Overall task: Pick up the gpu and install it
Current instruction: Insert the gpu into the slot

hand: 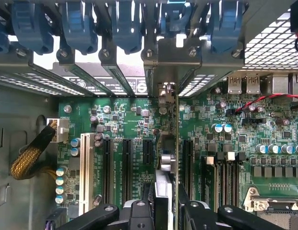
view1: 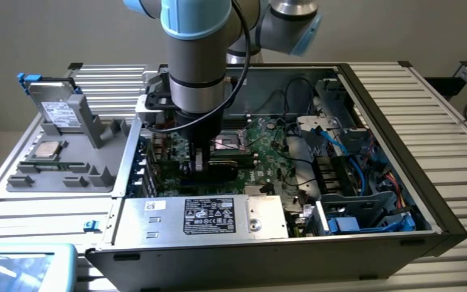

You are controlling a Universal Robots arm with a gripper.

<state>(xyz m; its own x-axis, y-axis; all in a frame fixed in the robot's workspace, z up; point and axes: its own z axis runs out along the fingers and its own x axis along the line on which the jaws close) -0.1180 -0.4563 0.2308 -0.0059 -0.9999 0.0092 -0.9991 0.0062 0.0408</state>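
Observation:
In the wrist view the gpu point(hand: 166, 165) shows edge-on, upright between my two black fingers point(hand: 139, 212). My gripper point(hand: 166, 207) is shut on it. Its metal bracket point(hand: 173, 62) reaches the rear wall of the case, in line with the bay openings there. The card stands over the green motherboard point(hand: 134, 120), between two black expansion slots point(hand: 147, 167). I cannot tell whether its edge sits in a slot. In the exterior view my gripper point(view1: 199, 163) points straight down inside the open computer case point(view1: 432, 201), low over the board, with the dark gpu point(view1: 191, 165) in it.
Blue retention clips point(hand: 81, 24) line the rear bays. A white slot point(hand: 85, 165) and a braided cable point(hand: 31, 158) lie beside the slots. The power supply point(view1: 209, 216) sits along the case's near side in the exterior view. A grey tray point(view1: 71, 164) at the exterior view's left holds a hard drive point(view1: 55, 112).

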